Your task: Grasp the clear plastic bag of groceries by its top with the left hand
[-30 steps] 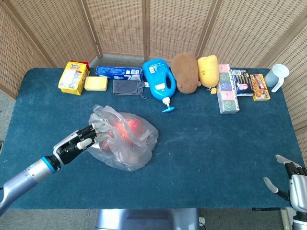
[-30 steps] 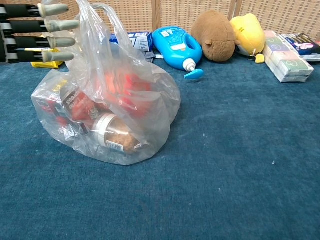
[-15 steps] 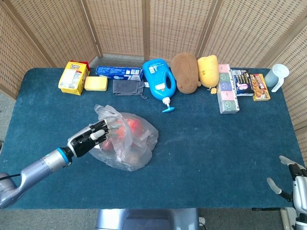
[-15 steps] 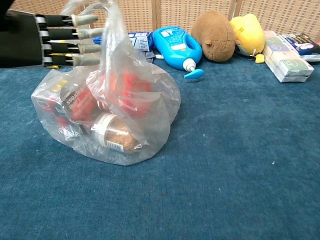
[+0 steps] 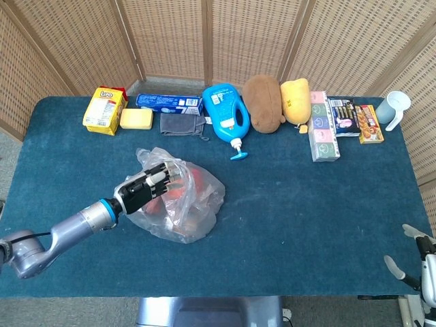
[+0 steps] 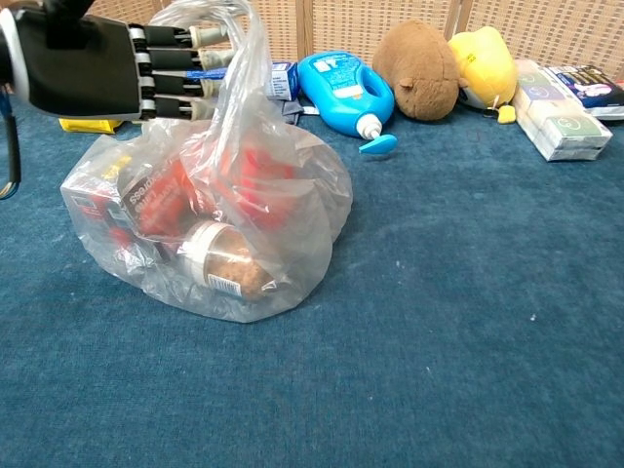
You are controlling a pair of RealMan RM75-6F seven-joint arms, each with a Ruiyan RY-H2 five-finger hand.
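The clear plastic bag [image 5: 194,204] lies on the blue table, left of centre, holding red packets and a jar [image 6: 219,261]. Its bunched top [image 6: 222,21] stands upright. My left hand [image 5: 146,186] has come in from the left and sits over the bag's upper part. In the chest view the left hand [image 6: 93,68] has its fingers [image 6: 185,60] stretched straight out against the plastic at the top, not curled around it. My right hand [image 5: 419,268] shows only partly at the bottom right corner, off the table, fingers spread and holding nothing.
Along the table's back edge stand a yellow box [image 5: 104,110], a sponge [image 5: 135,118], a blue carton [image 5: 168,101], a grey cloth [image 5: 181,123], a blue detergent bottle [image 5: 226,116], two plush toys [image 5: 263,102], snack boxes [image 5: 323,129] and a cup [image 5: 396,107]. A wicker screen stands behind.
My left hand has moved rightward and forward, from beside the bag to its top, and its straight fingers now push into the plastic. The right hand has stayed at about the same height.
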